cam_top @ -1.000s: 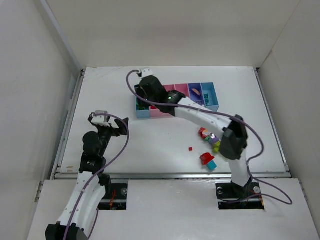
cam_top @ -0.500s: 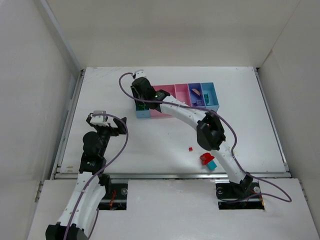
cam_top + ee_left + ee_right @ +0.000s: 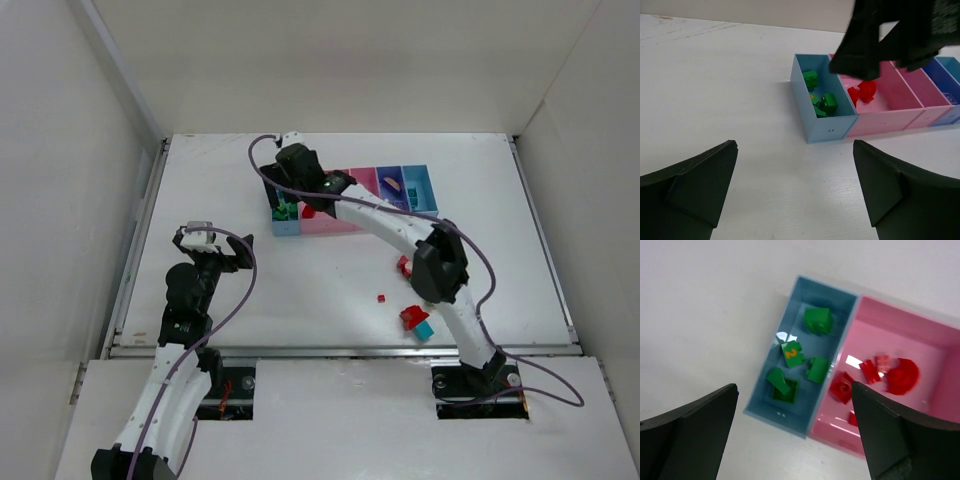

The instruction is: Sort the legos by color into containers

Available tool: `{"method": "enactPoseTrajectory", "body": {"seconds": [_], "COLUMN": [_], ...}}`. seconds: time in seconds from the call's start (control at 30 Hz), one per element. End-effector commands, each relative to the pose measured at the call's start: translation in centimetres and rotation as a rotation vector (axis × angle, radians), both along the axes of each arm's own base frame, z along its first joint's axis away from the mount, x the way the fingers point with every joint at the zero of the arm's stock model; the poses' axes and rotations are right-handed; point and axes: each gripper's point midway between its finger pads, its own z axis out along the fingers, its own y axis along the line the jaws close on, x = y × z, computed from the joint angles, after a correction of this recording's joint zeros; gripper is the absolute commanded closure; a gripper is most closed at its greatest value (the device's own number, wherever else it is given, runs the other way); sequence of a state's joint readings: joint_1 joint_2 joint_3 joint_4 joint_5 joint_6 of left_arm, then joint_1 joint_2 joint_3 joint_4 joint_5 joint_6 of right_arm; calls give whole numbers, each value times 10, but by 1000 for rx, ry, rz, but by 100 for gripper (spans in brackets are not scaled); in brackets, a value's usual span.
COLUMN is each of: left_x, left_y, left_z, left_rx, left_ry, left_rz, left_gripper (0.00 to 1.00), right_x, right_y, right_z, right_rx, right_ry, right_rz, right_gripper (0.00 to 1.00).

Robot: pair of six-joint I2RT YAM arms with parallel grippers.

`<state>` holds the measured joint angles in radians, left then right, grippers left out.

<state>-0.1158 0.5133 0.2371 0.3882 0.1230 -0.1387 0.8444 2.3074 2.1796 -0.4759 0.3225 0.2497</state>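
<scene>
The containers (image 3: pixel 352 222) form a row at the back of the table. My right gripper (image 3: pixel 290 196) hangs open over the left light blue bin (image 3: pixel 769 416), with nothing between its fingers (image 3: pixel 695 432). Several green legos (image 3: pixel 790 354) lie in that bin, and red legos (image 3: pixel 900 376) lie in the pink bin (image 3: pixel 930 347) beside it. Loose legos sit at the near right: a small red one (image 3: pixel 381 297), a larger red one (image 3: pixel 411 317) and a teal one (image 3: pixel 424 331). My left gripper (image 3: pixel 216 246) stands open and empty over bare table, well left of the bins (image 3: pixel 827 131).
The right arm (image 3: pixel 400 232) stretches diagonally across the table from its base at the near right. White walls close in the table on the left, right and back. The right gripper's dark body (image 3: pixel 895 35) fills the top right of the left wrist view.
My right gripper has opened above the light blue bin, and the arm's elbow has swung from the right toward the middle. The left arm has not moved.
</scene>
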Motion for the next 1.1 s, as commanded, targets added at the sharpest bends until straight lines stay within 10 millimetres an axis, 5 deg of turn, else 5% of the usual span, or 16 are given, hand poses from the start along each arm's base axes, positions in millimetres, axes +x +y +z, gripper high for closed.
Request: {"method": "enactPoseTrajectory", "body": {"seconds": [0.0,0.07,0.17,0.33,0.47,0.57,0.83,1.07], "left_x": [0,0,0,0,0,-1,-1,-1], "left_y": [-2,-2,-2,-3,-5,-7,-7,-7], "left_z": [16,16,16,16,16,16,16,16], "left_rx": [1,1,1,1,1,1,1,1], "left_ry": [-50,-50,-50,-50,-50,-50,-50,-50], "left_rz": [-14,-14,-14,-23,-34,-43,-43,-43], "left_gripper": [0,0,0,0,0,0,0,0], "right_x": [-10,-21,-50,-126,-177,-204,-235,-239], "right_y": [-33,-47,-85,-154,-180,-193,-231,-225], "right_z": [129,138,115,1,-52,-80,-111,-131], "right_rx": [129,117,45,-101,-101,-114,-154,-150], "right_ry": [-173,-169,-74,213,389,485,571,609], "right_rz": [-32,-41,-91,-140,-158,-162,-278,-259], "right_gripper": [0,0,0,12,39,43,43,44]}}
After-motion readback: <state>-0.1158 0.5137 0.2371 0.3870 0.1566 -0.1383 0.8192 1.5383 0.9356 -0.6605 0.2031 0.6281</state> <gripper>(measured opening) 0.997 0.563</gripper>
